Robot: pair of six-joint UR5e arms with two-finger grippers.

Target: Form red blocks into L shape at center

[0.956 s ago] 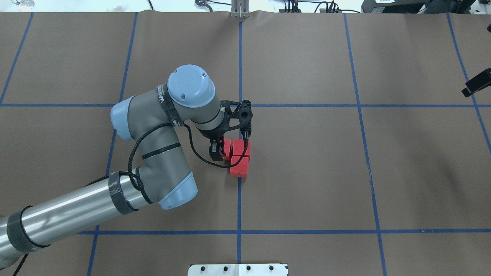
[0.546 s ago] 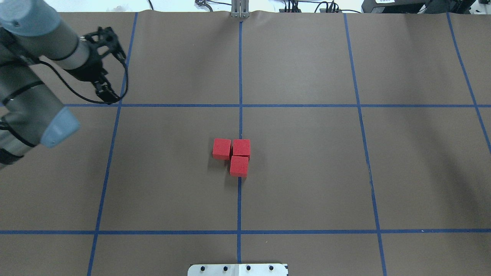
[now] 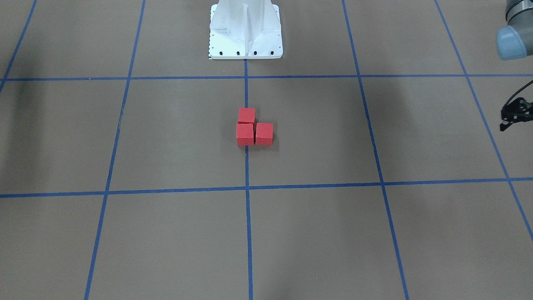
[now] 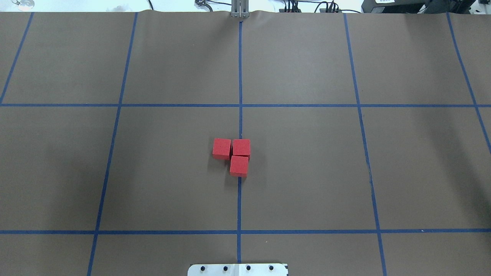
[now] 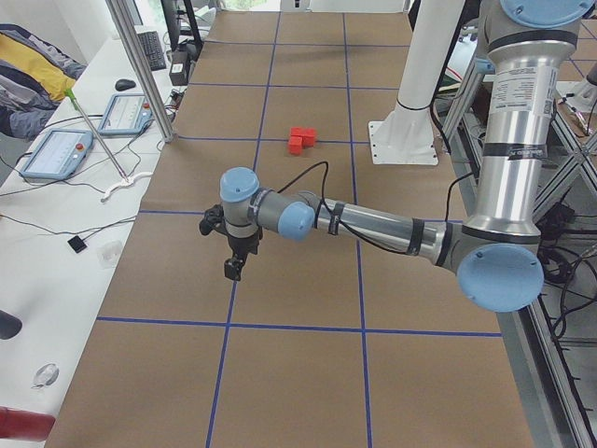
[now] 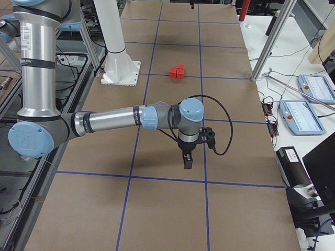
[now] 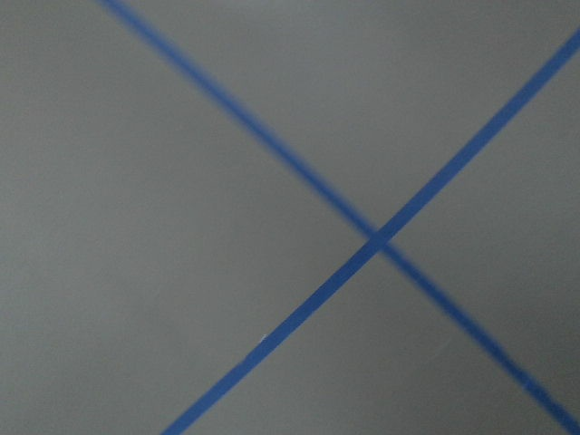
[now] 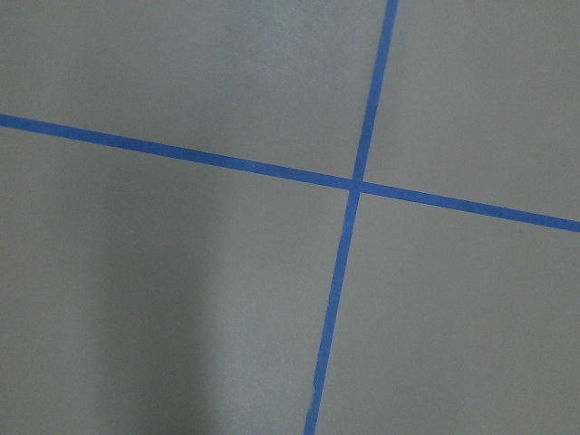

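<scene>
Three red blocks (image 4: 241, 148) lie grouped at the center (image 4: 276, 165) in the overhead view, on the middle tape line (image 4: 240, 76). Two sit side by side in the far row. The third is tucked against the near face of the right-hand one, slightly off square. I judge the L as formed. No arm shows in this view.

Front-facing view: the same cluster lies near the white robot base (image 3: 245, 37). The left gripper (image 3: 511, 116) shows only partly at the frame edge, well apart from the blocks and touching nothing. You cannot tell here whether its fingers are apart or together.

Left side view: the left gripper hangs over bare brown surface with nothing visible in it. The finger spacing is too small to judge.

Right side view: the right gripper (image 6: 187, 159) hangs above the surface, well apart from the blocks. Its finger state cannot be told.

Wrist views: each shows only crossing tape on brown surface, with no fingers and no blocks.

Assessment: expect the cubes to be light, rigid, matte enough to hold without slipping, and not fragile. If you square up the near block, take it low across its two free side faces, with the fingers opened barely wider than the cube. The corner block is hemmed in on two sides, so leave it alone.
</scene>
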